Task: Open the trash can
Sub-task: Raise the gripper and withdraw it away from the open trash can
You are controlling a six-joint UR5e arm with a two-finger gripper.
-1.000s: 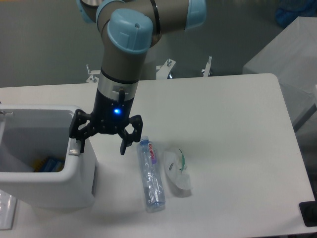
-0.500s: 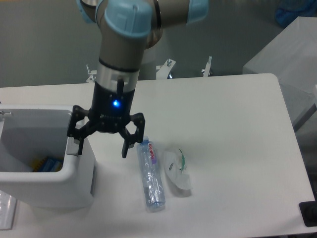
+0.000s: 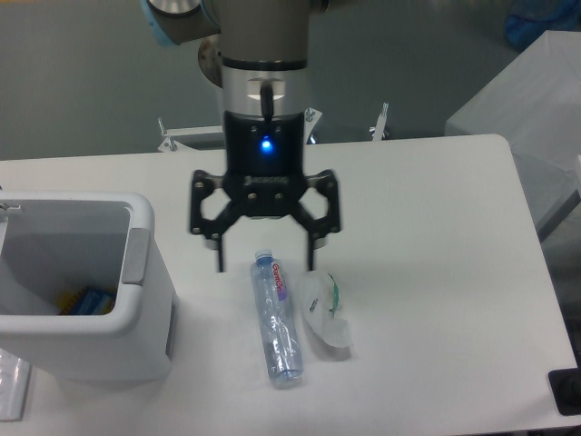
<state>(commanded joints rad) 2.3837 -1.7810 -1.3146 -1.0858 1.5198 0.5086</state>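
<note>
Trash can (image 3: 136,338) stands lidless (interior exposed); gripper (image 3: 264,254), fingers spread wide and empty above the plastic bottle (image 3: 275,318), should retreat without touching it.

UR5e arm reaching down from the top of the view, wrist tilted, blue indicator light lit. Gripper (image 3: 264,251) pointing down at a slant, its two black fingers (image 3: 317,238) spread wide apart, with nothing held between them.

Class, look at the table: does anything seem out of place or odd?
Yes. A bottle lies on its side beside a crumpled clear wrapper on the table, loose litter outside the open bin. Nothing looks spilled.
</note>
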